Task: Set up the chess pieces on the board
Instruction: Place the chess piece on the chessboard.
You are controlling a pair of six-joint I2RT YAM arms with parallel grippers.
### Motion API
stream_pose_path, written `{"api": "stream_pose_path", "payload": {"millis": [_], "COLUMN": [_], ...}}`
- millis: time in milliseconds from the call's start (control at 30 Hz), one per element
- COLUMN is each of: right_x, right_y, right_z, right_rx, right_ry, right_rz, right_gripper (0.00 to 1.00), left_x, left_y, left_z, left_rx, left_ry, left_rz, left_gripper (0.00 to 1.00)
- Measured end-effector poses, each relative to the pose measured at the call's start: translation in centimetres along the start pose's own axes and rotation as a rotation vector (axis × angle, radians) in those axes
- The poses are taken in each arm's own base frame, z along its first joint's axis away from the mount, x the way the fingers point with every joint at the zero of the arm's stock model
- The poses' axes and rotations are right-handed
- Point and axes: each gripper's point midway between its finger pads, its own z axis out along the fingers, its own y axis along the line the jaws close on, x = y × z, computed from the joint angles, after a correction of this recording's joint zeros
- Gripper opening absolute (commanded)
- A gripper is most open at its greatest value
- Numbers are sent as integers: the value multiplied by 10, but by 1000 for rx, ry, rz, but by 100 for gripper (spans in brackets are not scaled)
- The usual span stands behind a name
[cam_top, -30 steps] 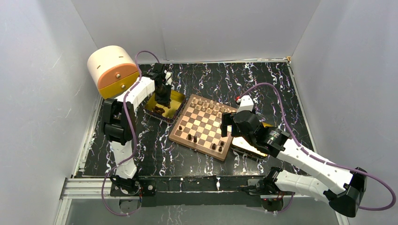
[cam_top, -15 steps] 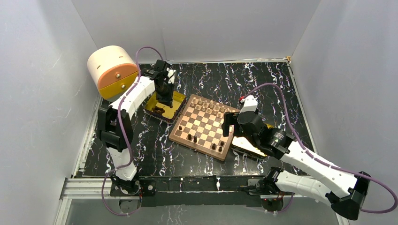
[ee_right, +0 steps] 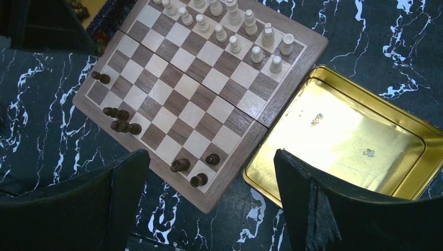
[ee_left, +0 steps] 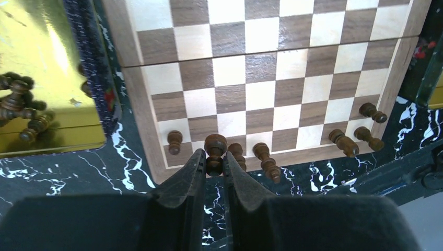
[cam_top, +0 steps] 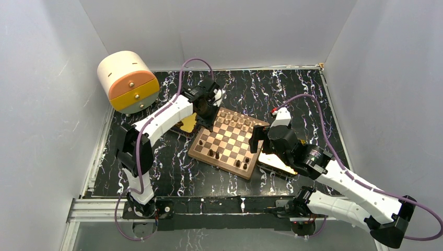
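The board [cam_top: 222,163] lies tilted mid-table. My left gripper [cam_top: 208,112] hangs over its far left corner, shut on a dark chess piece [ee_left: 215,154] that stands upright between the fingertips. Under it, several dark pieces [ee_left: 265,159] stand along the board [ee_left: 261,94] edge, and more lie in a gold tray [ee_left: 47,63]. My right gripper [ee_right: 209,157] is open and empty above the board [ee_right: 183,89] corner, where three dark pieces [ee_right: 198,180] stand. Light pieces [ee_right: 251,36] fill the far rows. My right gripper [cam_top: 256,141] sits at the board's right edge.
A cream and orange drum-shaped container [cam_top: 127,79] stands at the back left. One gold tray [cam_top: 186,124] lies left of the board, partly under my left arm. A second gold tray [ee_right: 339,130], with nothing in it, lies right of the board. White walls enclose the table.
My left arm has swung right from above the left gold tray to the board's far left corner, still shut. The right arm has shifted only slightly.
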Motion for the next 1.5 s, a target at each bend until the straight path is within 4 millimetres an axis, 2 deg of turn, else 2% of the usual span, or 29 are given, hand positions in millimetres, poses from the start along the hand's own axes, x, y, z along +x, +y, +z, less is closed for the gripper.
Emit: {"api": "stream_pose_path", "payload": {"millis": [167,367,700,967,1500], "right_x": [1,0,-2,-2,-2], "right_y": [0,-1,0,0,-1], "right_z": [0,-1,-3,-3,-3], "right_rx": [1,0,-6,-5,-4], "right_ry": [3,0,-8,-8,-9], "right_rz": [-1,1,9,9,8], "right_gripper": [99,99,99,99,99], "left_x": [20,41,39,56,57], "left_y": [-12,-7,-3,2,2], "left_z": [11,22,31,56,57], "left_rx": [-11,-53,-75,-90,-90], "left_ry": [49,105,99,169,169], "left_rz": [27,34,36,35,35], "left_gripper": [0,0,1,1,4]}}
